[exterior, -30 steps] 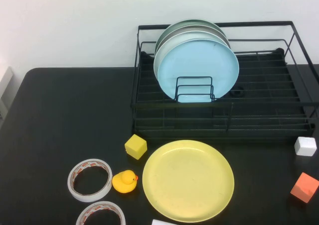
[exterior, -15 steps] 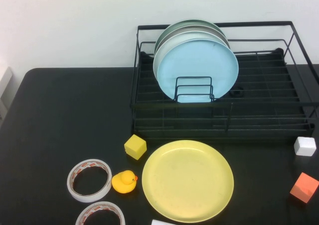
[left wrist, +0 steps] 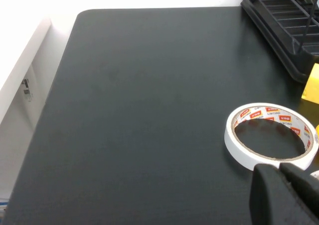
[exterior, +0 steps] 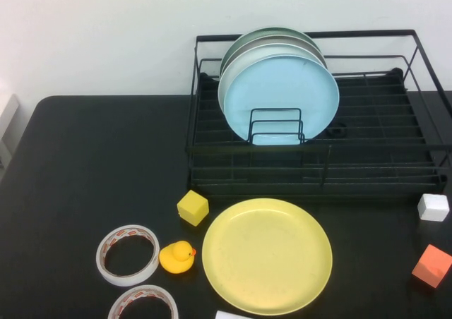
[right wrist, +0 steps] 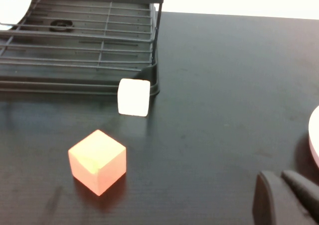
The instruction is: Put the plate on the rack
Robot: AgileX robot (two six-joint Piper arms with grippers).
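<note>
The pale yellow plate (exterior: 267, 255) lies flat on the black table, just in front of the black wire rack (exterior: 318, 165). The rack holds a light blue plate (exterior: 281, 97) and grey-green plates (exterior: 265, 38) standing upright in its divider loops. Neither arm shows in the high view. My left gripper (left wrist: 281, 172) is shut and empty, well above the table beside a tape roll (left wrist: 269, 143). My right gripper (right wrist: 281, 179) is shut and empty, over bare table near the rack's right end (right wrist: 99, 51).
A yellow cube (exterior: 192, 207), a rubber duck (exterior: 176, 257) and two tape rolls (exterior: 127, 254) sit left of the plate. A white cube (exterior: 433, 207) and an orange cube (exterior: 431, 265) sit at the right. A pale round edge (right wrist: 314, 135) shows in the right wrist view.
</note>
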